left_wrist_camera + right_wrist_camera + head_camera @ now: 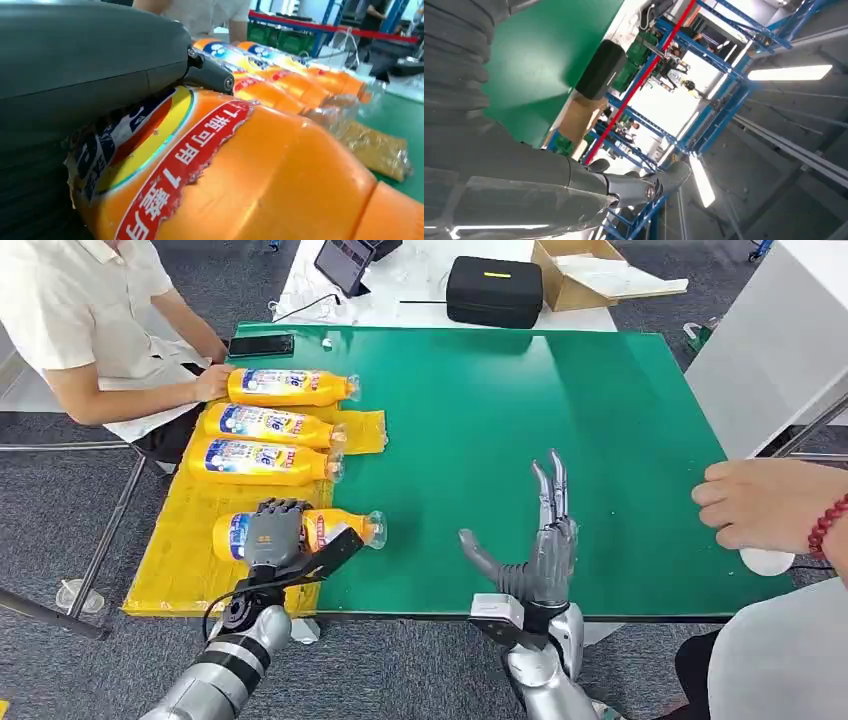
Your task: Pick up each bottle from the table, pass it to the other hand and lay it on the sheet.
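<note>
My left hand (273, 532) clasps the orange plastic bottle (340, 527) on the yellow sheet (180, 565).
Laid parallel for placement; my right hand (535, 560), beside the sheet, spreads empty.

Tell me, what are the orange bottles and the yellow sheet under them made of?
The bottle under the left hand looks like opaque glossy plastic: only its cap is see-through, the orange seems to be the plastic itself, and its paper-like label is torn and peeling. The yellow sheet looks like thin crinkly plastic film, though it could be bubble wrap.
</note>
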You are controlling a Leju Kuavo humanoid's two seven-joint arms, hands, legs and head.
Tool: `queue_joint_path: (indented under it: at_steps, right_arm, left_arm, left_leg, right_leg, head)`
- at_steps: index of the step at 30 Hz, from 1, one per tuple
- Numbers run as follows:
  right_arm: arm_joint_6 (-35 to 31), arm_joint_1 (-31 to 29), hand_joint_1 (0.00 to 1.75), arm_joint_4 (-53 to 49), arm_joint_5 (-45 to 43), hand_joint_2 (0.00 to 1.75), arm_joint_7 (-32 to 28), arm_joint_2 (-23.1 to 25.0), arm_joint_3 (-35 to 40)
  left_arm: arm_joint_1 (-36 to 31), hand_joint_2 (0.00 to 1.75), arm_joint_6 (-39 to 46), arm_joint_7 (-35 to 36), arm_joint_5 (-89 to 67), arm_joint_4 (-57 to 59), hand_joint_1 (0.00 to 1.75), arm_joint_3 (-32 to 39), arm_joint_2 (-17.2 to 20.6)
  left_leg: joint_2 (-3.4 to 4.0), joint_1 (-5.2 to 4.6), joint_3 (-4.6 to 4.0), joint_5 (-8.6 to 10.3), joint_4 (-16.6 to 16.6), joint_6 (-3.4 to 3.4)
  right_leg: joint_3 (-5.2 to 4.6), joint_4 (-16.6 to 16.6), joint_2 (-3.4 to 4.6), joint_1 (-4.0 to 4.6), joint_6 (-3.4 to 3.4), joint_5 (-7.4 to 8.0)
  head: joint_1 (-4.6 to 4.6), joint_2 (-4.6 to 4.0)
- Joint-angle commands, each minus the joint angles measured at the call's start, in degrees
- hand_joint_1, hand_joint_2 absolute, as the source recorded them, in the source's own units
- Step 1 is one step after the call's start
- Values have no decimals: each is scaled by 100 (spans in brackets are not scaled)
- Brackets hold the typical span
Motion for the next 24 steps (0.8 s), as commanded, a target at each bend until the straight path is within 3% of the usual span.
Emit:
queue_joint_path:
  at_steps: [1, 2, 3, 4, 5, 6, 11, 15, 24]
  right_arm:
    - [4, -341, 0, 719, -158, 175, -2, -202, 263]
    - [4, -353, 0, 727, -179, 175, -2, -207, 268]
    - [4, -362, 0, 739, -206, 175, -2, -215, 276]
    - [4, -375, 0, 769, -264, 175, -2, -233, 297]
    - [4, -375, 0, 769, -264, 175, -2, -233, 297]
    - [4, -386, 0, 780, -323, 175, -2, -250, 310]
    - [4, -385, 0, 778, -357, 175, -2, -264, 323]
    - [4, -421, 0, 817, -476, 175, -2, -306, 388]
    - [4, -480, 0, 828, -797, 175, -2, -408, 541]
  left_arm:
    - [-415, 175, -498, 97, 58, 900, 103, -326, 244]
    - [-411, 175, -544, 69, 71, 907, 89, -331, 250]
    - [-407, 175, -600, 34, 86, 914, 54, -337, 260]
    - [-405, 175, -805, -64, 180, 924, 40, -317, 264]
    - [-405, 175, -805, -64, 180, 924, 40, -317, 264]
    - [-395, 175, -919, -141, 235, 917, 24, -311, 273]
    - [-390, 175, -1035, -187, 281, 907, 24, -313, 283]
    - [-359, 175, -1410, -475, 485, 861, 7, -294, 335]
    - [-166, 175, -2159, -1196, 1105, 605, 9, -257, 444]
  left_leg:
    - [13, 0, 22, -3, -5, 3]
    - [17, -1, 35, -6, -6, 4]
    - [21, -5, 50, -8, -10, 6]
    - [25, -4, 55, -10, -9, 6]
    - [19, -3, 35, -3, -8, 3]
    - [21, -2, 43, -6, -8, 3]
    - [16, -3, 39, -5, -7, 2]
    - [16, -3, 40, -4, -7, 2]
    - [18, -6, 58, -4, -10, 4]
  right_leg:
    - [18, -5, 8, 2, -6, 1]
    - [30, -5, 9, 2, -9, -2]
    - [41, -6, 9, 0, -13, -5]
    - [45, -5, 12, 1, -15, -6]
    - [29, -6, 12, 0, -9, 0]
    - [36, -6, 12, 1, -10, -1]
    - [33, -3, 11, 0, -6, -1]
    - [34, -4, 10, 0, -7, -2]
    - [53, -7, 14, -3, -10, -1]
  head:
    - [2, 0]
    - [2, 0]
    - [2, 0]
    - [2, 0]
    - [0, 2]
    - [2, 0]
    - [2, 2]
    - [4, 0]
    - [2, 2]
